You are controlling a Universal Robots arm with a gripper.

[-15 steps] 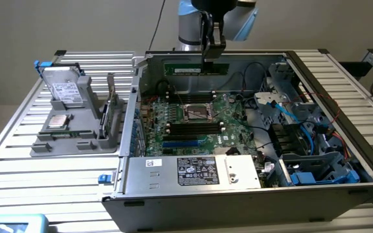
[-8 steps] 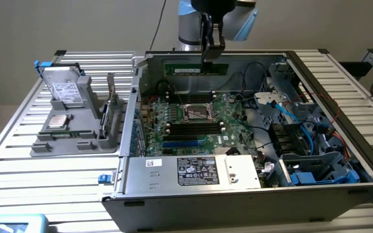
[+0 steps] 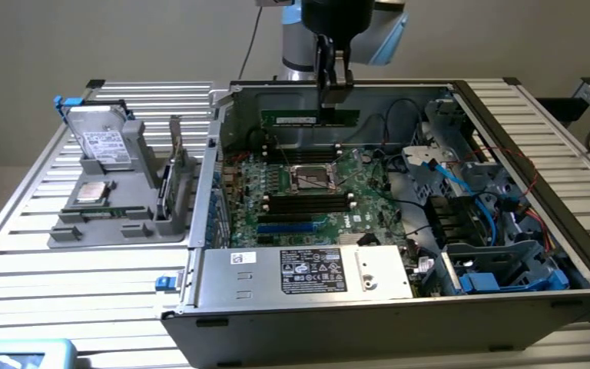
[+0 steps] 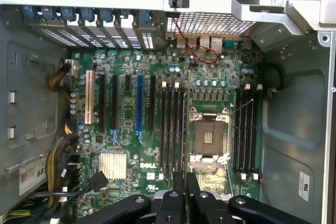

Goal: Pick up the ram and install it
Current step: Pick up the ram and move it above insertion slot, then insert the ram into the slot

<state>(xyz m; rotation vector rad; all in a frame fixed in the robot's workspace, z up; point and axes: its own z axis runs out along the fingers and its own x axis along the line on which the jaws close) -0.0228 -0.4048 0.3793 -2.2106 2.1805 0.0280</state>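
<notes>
Gripping the ram, the end effector overhangs a slatted table.

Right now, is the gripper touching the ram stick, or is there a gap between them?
Touching. In the exterior view the gripper is shut on the top edge of the ram stick, which hangs above the motherboard.

Robotics lab; slatted aluminium table carries an opened computer case.

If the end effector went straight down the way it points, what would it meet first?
Likely the black memory slots on the motherboard, beside the processor socket. The ram held in the end effector would touch first. Depth is unclear.
</notes>
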